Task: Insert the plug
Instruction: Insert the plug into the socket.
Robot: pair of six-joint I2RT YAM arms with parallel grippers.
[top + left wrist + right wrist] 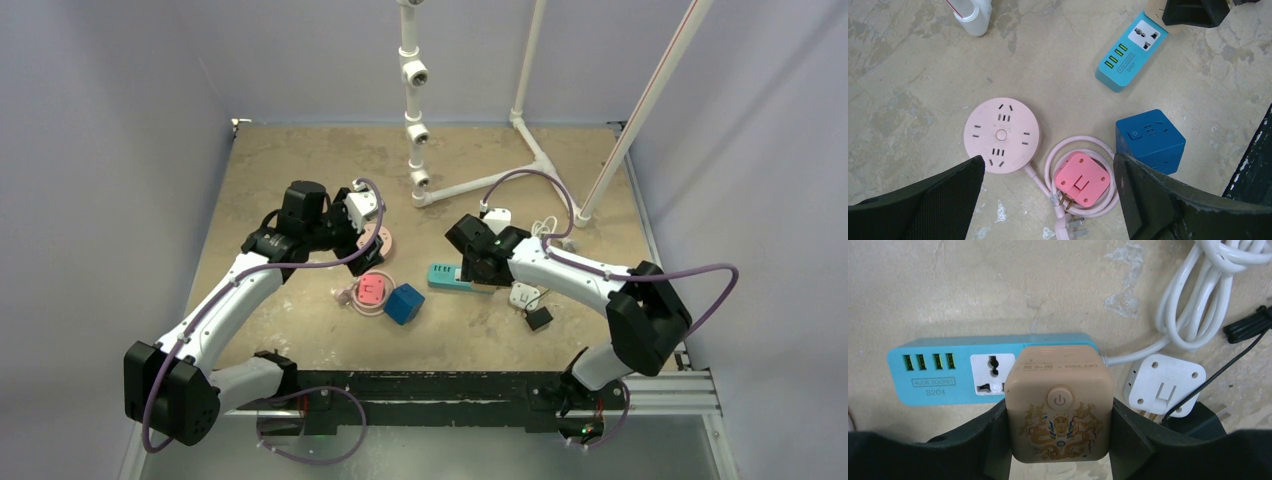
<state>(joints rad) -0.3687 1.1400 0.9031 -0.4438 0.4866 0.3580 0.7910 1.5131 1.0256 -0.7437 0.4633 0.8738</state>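
The right gripper (1059,432) clamps the beige cube plug (1059,405) over the right end of the blue power strip (948,372), its prongs hidden underneath, while the left gripper (1048,165) gapes wide.
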